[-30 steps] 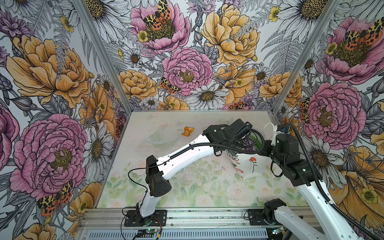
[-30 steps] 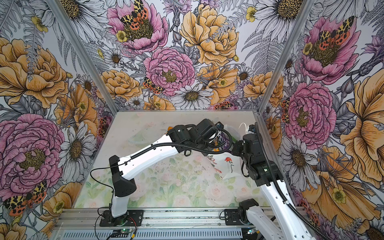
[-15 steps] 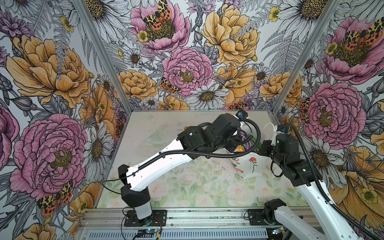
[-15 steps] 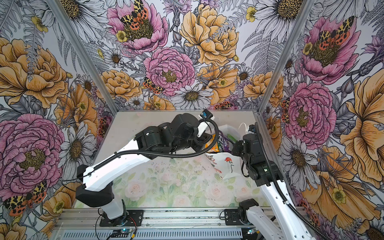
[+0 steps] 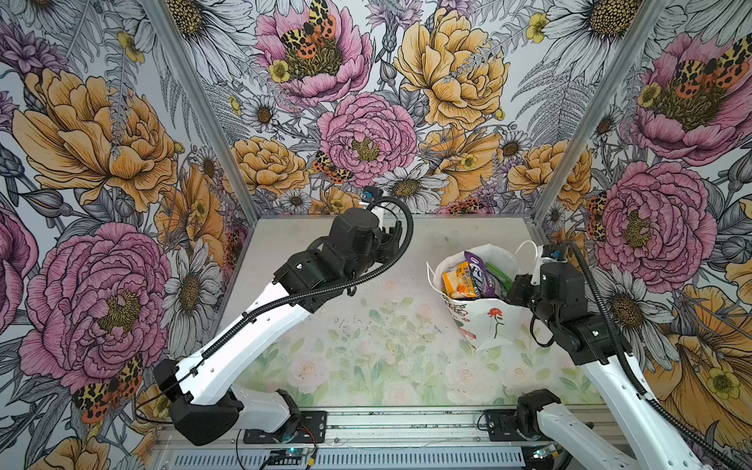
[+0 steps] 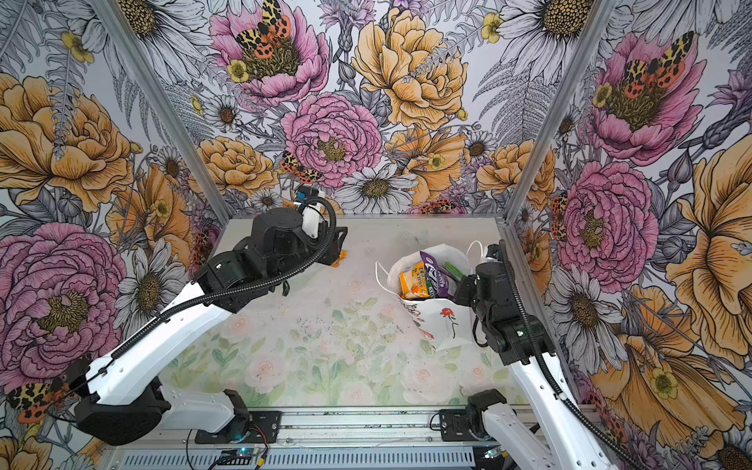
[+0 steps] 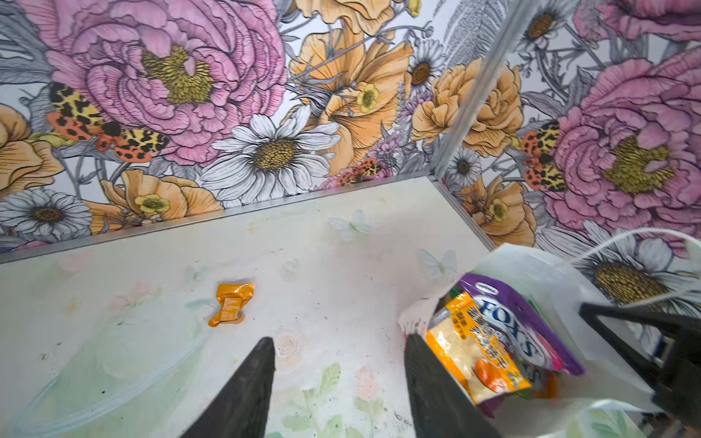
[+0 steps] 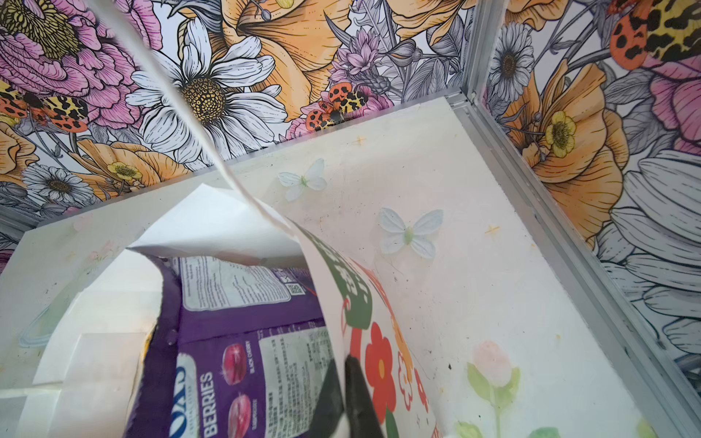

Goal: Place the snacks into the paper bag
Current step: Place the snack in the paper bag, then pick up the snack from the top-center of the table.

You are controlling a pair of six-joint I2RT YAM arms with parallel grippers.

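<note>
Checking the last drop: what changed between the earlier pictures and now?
The left gripper swung back from over the paper bag toward the small orange packet on the table, now open and empty. The right gripper still pinches the bag's wall; bag and packet unmoved.

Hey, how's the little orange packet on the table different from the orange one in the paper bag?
The loose orange packet lies flat on the table; the bagged orange packet stands upright in the paper bag. The loose one looks smaller than the bagged one. Both are glossy orange.
</note>
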